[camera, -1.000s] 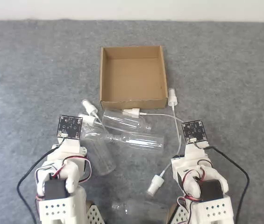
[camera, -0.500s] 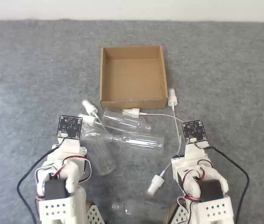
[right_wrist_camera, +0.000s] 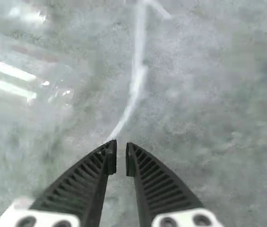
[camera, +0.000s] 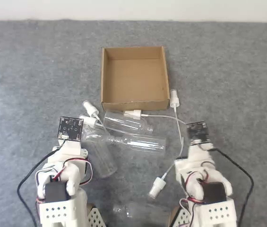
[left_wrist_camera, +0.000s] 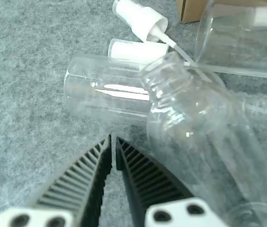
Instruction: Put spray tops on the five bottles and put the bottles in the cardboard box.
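Note:
The open cardboard box (camera: 133,78) sits at the far middle of the table with nothing in it. Clear capless bottles lie in front of it: one (camera: 124,122) near the box, one (camera: 139,144) crosswise, one (camera: 100,158) beside my left arm (camera: 70,130), and one (camera: 138,211) at the near edge. White spray tops (camera: 90,108) (camera: 133,113) (camera: 173,98) (camera: 157,187) lie scattered among them. My left gripper (left_wrist_camera: 113,142) is shut and holds nothing, just short of a bottle neck (left_wrist_camera: 171,87). My right gripper (right_wrist_camera: 118,150) is shut over a thin white tube (right_wrist_camera: 135,80).
Grey carpet (camera: 237,80) covers the table, with free room left and right of the box. A pale wall edge (camera: 133,9) bounds the far side. Cables (camera: 239,168) trail from both arms near the front edge.
My right arm has shifted and turned slightly, its wrist board now tilted. The left arm, the bottles and the spray tops have stayed put.

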Controlling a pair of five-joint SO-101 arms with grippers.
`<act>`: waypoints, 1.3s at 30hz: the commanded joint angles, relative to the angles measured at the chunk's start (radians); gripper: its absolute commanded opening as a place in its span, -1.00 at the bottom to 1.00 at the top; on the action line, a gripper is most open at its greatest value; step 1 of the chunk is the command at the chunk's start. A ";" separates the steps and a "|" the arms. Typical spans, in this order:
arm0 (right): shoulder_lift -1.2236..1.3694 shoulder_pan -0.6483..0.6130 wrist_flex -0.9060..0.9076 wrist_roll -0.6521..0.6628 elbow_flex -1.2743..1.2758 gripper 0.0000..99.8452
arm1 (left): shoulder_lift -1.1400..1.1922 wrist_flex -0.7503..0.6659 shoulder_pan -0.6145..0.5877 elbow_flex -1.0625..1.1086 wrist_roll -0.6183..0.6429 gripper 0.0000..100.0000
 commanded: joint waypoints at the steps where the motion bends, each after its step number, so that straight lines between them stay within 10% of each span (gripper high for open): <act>1: -0.030 0.125 -0.004 -0.006 -0.146 -0.99 | -0.011 0.005 -0.003 -0.015 -0.003 -0.97; 11: -0.030 0.318 -0.030 0.014 -0.322 -0.98 | -0.011 0.005 -0.003 -0.015 -0.003 -0.97; 21: -0.028 0.389 -0.236 0.339 -0.454 -0.98 | -0.011 0.005 -0.003 -0.015 -0.003 -0.97; 39: 0.460 0.120 0.059 0.470 -1.129 -0.98 | -0.011 0.005 -0.003 -0.015 -0.003 -0.97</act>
